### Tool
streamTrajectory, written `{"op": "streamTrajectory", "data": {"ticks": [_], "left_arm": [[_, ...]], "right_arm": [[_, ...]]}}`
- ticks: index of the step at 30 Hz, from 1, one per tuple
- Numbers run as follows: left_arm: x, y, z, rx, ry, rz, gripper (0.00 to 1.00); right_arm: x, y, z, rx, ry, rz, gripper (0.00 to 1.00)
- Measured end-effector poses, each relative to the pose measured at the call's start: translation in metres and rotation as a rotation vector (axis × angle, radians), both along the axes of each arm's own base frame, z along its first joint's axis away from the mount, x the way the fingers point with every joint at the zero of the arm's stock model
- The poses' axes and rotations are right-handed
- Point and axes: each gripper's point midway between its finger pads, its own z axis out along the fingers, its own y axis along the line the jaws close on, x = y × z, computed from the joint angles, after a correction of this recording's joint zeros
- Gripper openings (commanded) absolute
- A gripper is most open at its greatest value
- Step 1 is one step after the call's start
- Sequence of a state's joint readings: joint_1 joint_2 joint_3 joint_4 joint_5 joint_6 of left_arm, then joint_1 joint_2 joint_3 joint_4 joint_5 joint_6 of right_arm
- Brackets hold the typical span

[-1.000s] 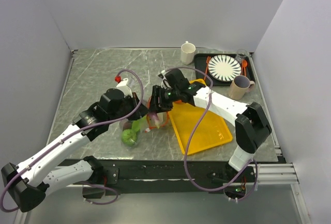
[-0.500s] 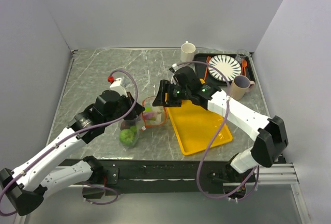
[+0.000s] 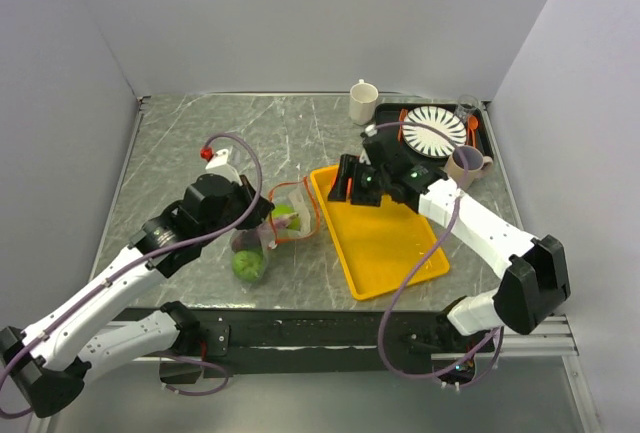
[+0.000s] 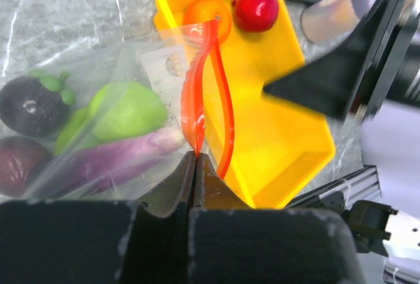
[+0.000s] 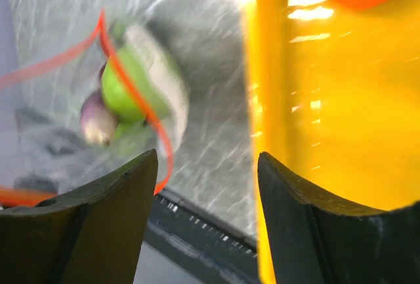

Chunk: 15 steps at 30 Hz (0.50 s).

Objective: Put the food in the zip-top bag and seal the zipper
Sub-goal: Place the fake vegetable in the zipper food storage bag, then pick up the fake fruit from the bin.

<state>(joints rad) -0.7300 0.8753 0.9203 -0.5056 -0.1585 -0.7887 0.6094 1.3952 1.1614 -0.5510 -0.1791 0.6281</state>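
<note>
Left claw: (image 4: 197,159) pressed together on the zipper (image 4: 197,94), pinching one end of the strip so one lip of the mouth stands up.
Right claw: (image 5: 207,159) spread and empty, hanging over the far-left part of the yellow tray (image 3: 390,243).
Zip-top bag: (image 3: 285,215) on the table (image 3: 200,133) just left of the tray, with its mouth gaping toward the tray.
Already inside: a green fruit (image 4: 128,110) and a dark purple fruit (image 4: 29,103), among others.
Left to load: the orange fruit (image 4: 207,21) and red fruit (image 4: 256,8), just beside each other in the tray's far-left corner.
Step in hand: probably picking up one of those two.
Doing it well: take the orange one first, since it lies nearest the bag. Come straight down with a finger on each side of its widest part, clear of the tray wall and the red fruit. Close gently, because round fruit rolls.
Left arm's part: hold the lip raised and steady so the mouth gapes wide.
Risk: a finger snagging the loose strip, or nudging the fruit away.
</note>
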Motion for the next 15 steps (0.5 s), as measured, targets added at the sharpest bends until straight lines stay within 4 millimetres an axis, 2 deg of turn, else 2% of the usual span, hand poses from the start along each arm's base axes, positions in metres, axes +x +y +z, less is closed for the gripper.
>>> {"op": "streamTrajectory", "data": {"ticks": [1,2,5,9,12,15], "left_arm": [[0.0,-0.001,-0.002,0.004,0.006,-0.003,0.01],[0.001,-0.002,-0.005,0.01,0.013,-0.004,0.01],[0.003,-0.004,-0.009,0.021,0.024,-0.004,0.01],[0.008,-0.008,0.0,0.022,0.01,-0.01,0.01],[0.012,-0.012,0.008,0.021,0.0,-0.016,0.01],[0.013,-0.014,0.009,0.023,0.001,-0.023,0.01]], "right_arm": [[0.008,-0.008,-0.002,-0.012,-0.005,-0.025,0.97],[0.016,-0.016,-0.004,-0.027,-0.01,-0.048,1.0],[0.035,-0.035,-0.014,-0.101,-0.017,-0.08,1.0],[0.07,-0.03,-0.034,-0.206,-0.016,-0.052,1.0],[0.09,-0.026,-0.065,-0.269,0.022,-0.029,1.0],[0.097,-0.03,-0.098,-0.338,0.075,-0.03,1.0]]}}
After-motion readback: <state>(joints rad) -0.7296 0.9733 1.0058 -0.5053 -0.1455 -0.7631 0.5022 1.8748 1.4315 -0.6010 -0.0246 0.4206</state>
